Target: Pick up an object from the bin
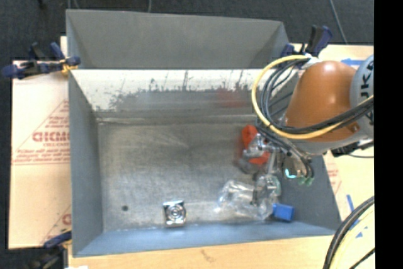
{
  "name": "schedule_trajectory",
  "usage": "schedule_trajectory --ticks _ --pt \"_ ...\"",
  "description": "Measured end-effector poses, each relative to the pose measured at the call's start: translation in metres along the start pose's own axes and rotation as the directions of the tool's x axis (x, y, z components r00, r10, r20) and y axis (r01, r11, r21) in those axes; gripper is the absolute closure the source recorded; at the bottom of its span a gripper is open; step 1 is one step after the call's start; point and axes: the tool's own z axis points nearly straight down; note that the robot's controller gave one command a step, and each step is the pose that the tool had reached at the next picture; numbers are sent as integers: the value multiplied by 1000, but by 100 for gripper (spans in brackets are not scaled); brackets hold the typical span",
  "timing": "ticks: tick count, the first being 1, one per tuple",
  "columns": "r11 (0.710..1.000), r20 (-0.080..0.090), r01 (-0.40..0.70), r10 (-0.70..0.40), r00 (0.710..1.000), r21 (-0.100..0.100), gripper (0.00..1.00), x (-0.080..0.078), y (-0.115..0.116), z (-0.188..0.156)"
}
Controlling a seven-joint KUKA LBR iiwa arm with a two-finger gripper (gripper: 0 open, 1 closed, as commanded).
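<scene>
Closest to the camera, the arm's rounded orange cover (321,101) is hanging over the right side of the grey metal bin (83,160). Beneath it, the tool (266,189) is pointing down at a crumpled clear plastic piece (236,200) near the front right corner; whether the tool is open or closed cannot be told. A small blue block (283,212) is lying just beside that plastic, a red piece (249,134) is sitting behind it, and a small square silver metal part (174,212) is resting well apart to the left.
</scene>
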Motion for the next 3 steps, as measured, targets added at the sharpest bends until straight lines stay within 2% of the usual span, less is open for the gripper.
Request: schedule_trajectory --ticks 1,2,3 --pt "994 16 113 -113 993 2 0 5 17 102" --pt "993 18 116 -116 993 3 100 4 16 99" --pt "950 12 313 -313 950 4 100 -1 17 -11"
